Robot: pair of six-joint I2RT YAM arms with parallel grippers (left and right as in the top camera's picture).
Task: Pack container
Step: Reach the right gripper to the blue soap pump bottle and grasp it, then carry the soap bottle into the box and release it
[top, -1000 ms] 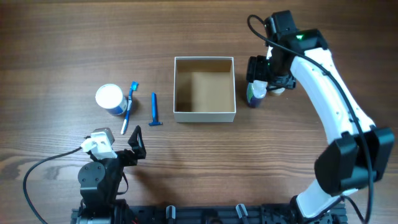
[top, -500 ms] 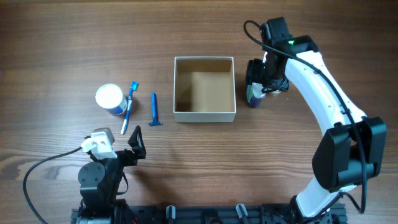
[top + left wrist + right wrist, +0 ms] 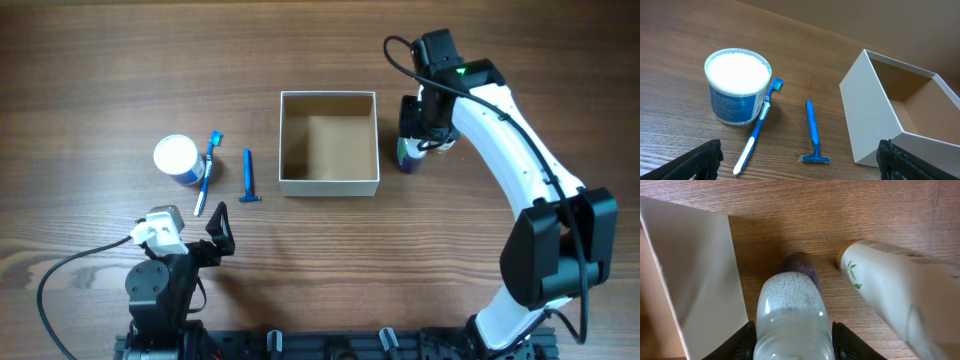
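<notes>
The container [image 3: 329, 185], a square white box with a tan inside, sits mid-table and holds nothing; it also shows in the left wrist view [image 3: 865, 105] and the right wrist view [image 3: 695, 275]. My right gripper [image 3: 419, 128] is just right of it, shut on a clear bottle [image 3: 792, 310] with whitish liquid and a purple cap; the bottle's lower end [image 3: 407, 157] rests on the table. A white tube [image 3: 900, 290] with a leaf print stands beside the bottle. My left gripper [image 3: 800, 162] is open and empty, near the front left [image 3: 218, 228].
A round white-lidded blue jar [image 3: 177, 158] stands at the left, also in the left wrist view [image 3: 737, 90]. A blue toothbrush [image 3: 759, 125] leans against it. A blue razor [image 3: 812, 132] lies between the toothbrush and the box. A cable runs by the left arm's base.
My right arm has come down a little, its gripper settling over the bottle. The bottle stays by the box's right wall. The left arm has not moved.
</notes>
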